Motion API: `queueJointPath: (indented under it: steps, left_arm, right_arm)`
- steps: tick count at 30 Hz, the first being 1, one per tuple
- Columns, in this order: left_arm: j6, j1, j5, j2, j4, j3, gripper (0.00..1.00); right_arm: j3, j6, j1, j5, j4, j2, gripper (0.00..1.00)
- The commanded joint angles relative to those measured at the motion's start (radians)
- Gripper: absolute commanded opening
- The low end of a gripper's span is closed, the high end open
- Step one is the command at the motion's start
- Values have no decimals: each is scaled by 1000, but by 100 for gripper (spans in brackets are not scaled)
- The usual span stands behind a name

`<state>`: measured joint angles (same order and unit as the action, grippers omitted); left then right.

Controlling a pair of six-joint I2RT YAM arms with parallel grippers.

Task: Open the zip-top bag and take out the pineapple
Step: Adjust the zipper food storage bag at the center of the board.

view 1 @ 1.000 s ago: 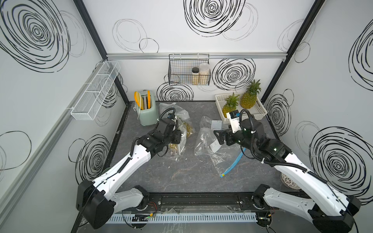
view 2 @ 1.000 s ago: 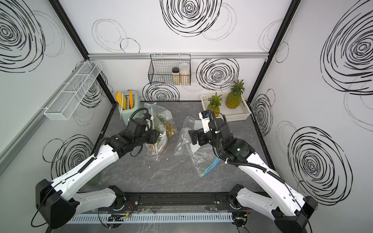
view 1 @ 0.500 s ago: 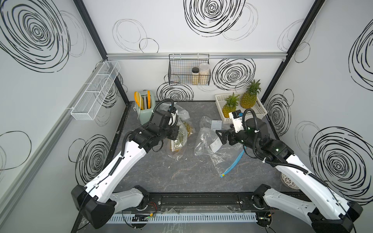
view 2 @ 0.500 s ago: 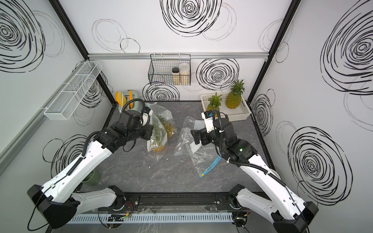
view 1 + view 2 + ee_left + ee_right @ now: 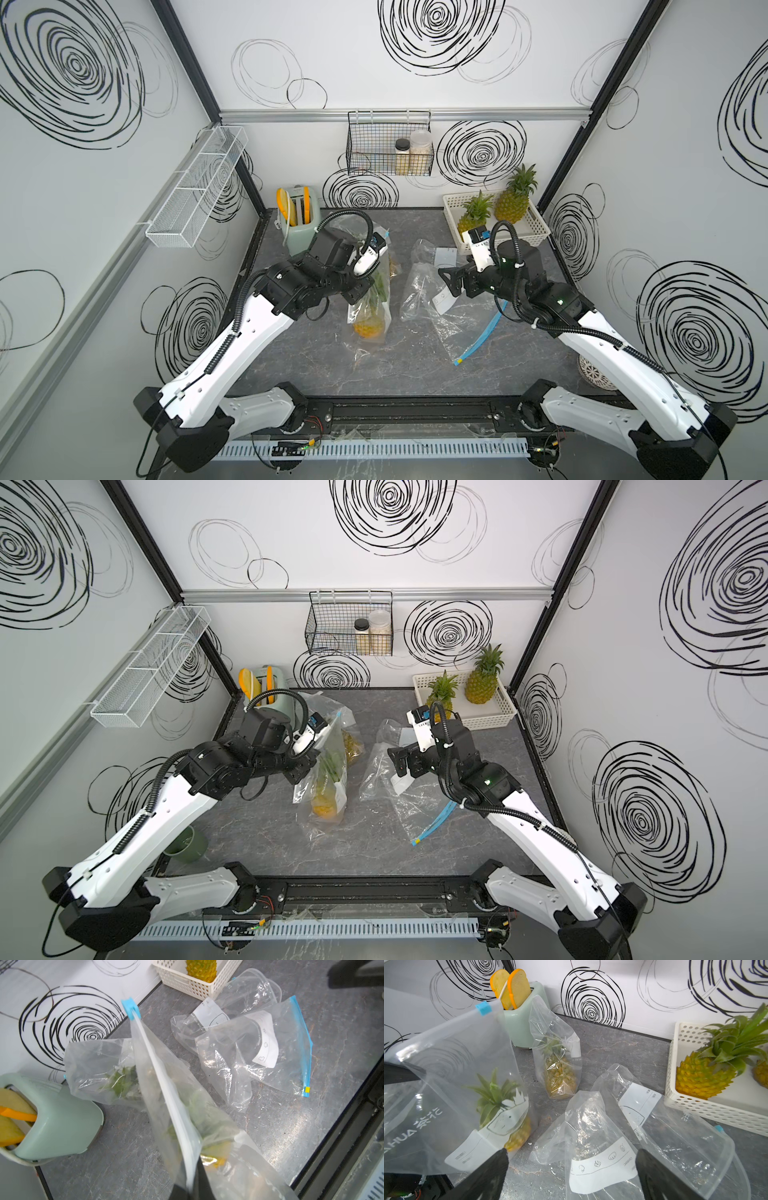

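At the back left corner of the worktop (image 5: 324,365) stands one mint toaster (image 5: 301,237) with two bread slices (image 5: 519,987) in it. Just beside it, along the back edge, one closed bag (image 5: 550,1028) lies on its side with a pineapple inside (image 5: 558,1072).

Nearer the middle, the left gripper (image 5: 361,291) is clenched on the top strip of the zip-top bag (image 5: 452,1076). This bag hangs upright from the jaws. Its blue slider (image 5: 483,1008) sits at the end away from them, and its pineapple (image 5: 368,328) sits at the bottom, leaves up.

Right of centre, two empty bags (image 5: 591,1126) (image 5: 675,1126) lie crumpled and overlapping. The right gripper (image 5: 572,1159) hovers over them with its jaws spread wide, grasping nothing.

At the back right corner, one white basket (image 5: 536,232) carries two bare pineapples (image 5: 471,216) (image 5: 513,203).

That makes four bags and four pineapples.
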<state>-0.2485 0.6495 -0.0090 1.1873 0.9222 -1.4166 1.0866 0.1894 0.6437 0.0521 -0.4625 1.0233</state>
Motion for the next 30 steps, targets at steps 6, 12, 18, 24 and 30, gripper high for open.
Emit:
queueJointPath:
  steps: [6, 12, 18, 24, 30]
  left_arm:
    - [-301, 114, -65, 16, -63, -46, 0]
    - [-436, 125, -8, -46, -168, 19, 0]
    - [-513, 75, 56, -113, -237, 114, 0]
    - [-506, 10, 99, -123, -272, 200, 0]
    - [-500, -32, 135, -138, -304, 237, 0]
  right_arm:
    - [-56, -108, -16, 111, 144, -77, 98]
    - [-76, -146, -104, 324, 141, -42, 100]
    - [-113, -214, -120, 455, 200, -32, 98]
    - [-128, -299, -119, 548, 222, 1, 96]
    - [-110, -359, -117, 563, 248, 53, 95]
